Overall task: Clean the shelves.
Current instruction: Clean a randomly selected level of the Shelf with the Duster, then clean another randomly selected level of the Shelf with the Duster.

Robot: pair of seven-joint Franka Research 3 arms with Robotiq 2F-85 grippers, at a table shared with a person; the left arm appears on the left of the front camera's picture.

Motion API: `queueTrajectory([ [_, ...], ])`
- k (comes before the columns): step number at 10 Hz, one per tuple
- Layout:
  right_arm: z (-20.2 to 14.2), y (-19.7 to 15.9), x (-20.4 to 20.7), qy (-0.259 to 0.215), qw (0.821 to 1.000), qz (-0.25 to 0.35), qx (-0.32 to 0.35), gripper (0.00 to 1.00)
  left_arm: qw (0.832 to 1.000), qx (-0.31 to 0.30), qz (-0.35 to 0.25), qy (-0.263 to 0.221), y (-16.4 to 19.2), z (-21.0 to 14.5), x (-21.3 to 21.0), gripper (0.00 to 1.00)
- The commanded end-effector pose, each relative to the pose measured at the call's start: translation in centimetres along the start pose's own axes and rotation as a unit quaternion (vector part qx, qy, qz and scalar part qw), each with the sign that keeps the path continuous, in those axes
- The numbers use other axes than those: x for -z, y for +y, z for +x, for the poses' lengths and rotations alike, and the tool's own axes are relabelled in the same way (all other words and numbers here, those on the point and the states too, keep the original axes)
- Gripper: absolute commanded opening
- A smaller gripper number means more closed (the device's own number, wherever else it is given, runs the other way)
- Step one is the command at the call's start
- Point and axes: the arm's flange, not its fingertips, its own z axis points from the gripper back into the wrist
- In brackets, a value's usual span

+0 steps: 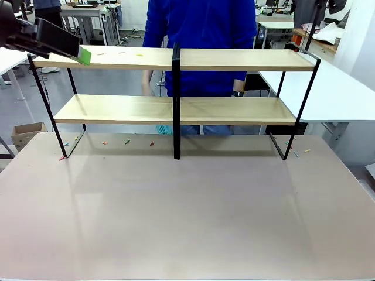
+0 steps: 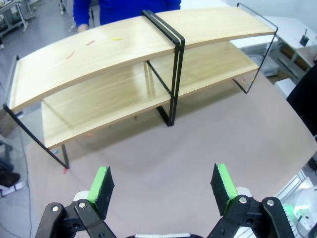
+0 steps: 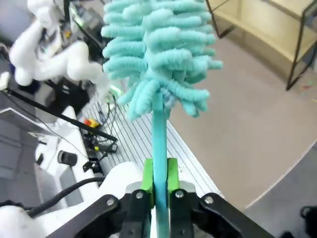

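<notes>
Left gripper [image 2: 161, 174] hangs by the shelves' [image 1: 234, 60] upper-left end, fingers spread, holding nothing. We see the shelves along the table's [image 1: 187, 211] far edge, with tiny coloured bits [image 1: 139, 55], maybe scraps, on top. Right gripper [image 3: 158, 173] is clamped on a teal duster [image 3: 158, 44] by its handle.

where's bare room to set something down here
The grey-beige tabletop in front of the light-wood, black-framed shelves is wide open. The lower board and the top board's right half look bare. Cluttered: small coloured scraps by the frame feet and on the top-left board, near the left gripper.
</notes>
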Motion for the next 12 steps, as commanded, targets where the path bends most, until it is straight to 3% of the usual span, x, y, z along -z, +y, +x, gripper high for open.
queueTrajectory([
  [1, 0.4, -3.3, 4.0, -0.015, 1.0, 0.006, 0.011, 0.12, 1.0, -0.001, 0.002, 0.0, 0.1, -0.2, 0.0, 1.0],
  [2, 0.0, 0.0, 0.0, 0.0, 1.0, 0.0, 0.0, 0.12, 1.0, -0.001, 0.002, 0.0, 0.1, -0.2, 0.0, 1.0],
  [12, 0.0, 0.0, 0.0, 0.0, 1.0, 0.0, 0.0, 0.12, 1.0, -0.001, 0.002, 0.0, 0.1, -0.2, 0.0, 1.0],
])
